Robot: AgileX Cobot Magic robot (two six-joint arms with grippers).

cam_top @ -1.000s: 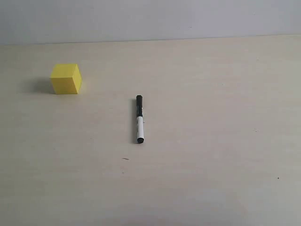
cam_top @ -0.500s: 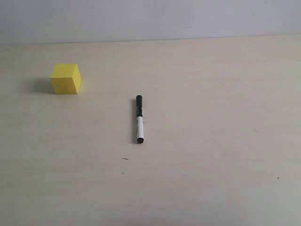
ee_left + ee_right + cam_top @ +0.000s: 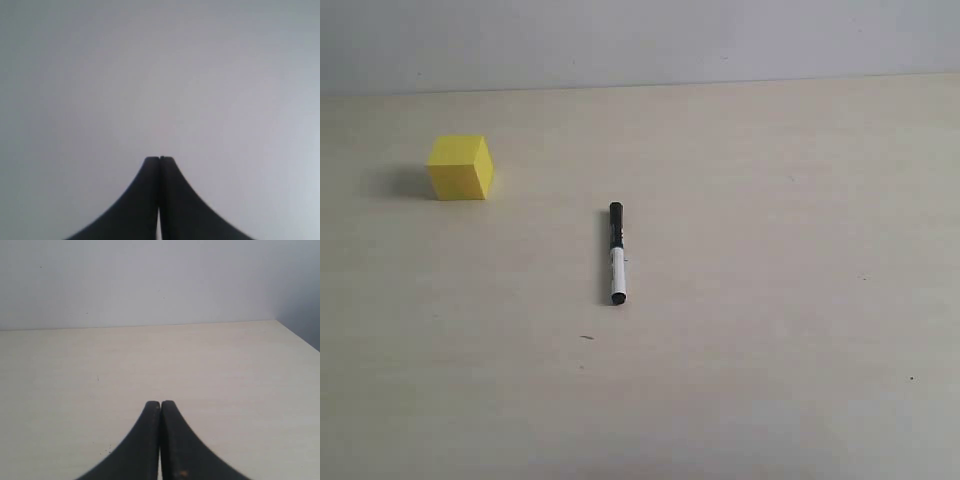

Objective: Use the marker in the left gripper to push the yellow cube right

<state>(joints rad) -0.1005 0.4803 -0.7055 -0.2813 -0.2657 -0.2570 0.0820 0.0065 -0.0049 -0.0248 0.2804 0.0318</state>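
Note:
The yellow cube (image 3: 461,167) rests on the pale table at the far left of the exterior view. Right of it and nearer the camera, the marker (image 3: 616,252) lies flat and alone, black cap half away from the camera, white barrel half toward it. Neither arm shows in the exterior view. In the left wrist view my left gripper (image 3: 160,159) is shut with nothing between its fingers, facing a blank grey-white surface. In the right wrist view my right gripper (image 3: 160,403) is also shut and empty, above the bare table.
The pale wooden table (image 3: 770,300) runs back to a grey wall (image 3: 670,40). In the right wrist view the table's far edge (image 3: 150,326) meets the wall, and a table corner (image 3: 280,324) shows at one side.

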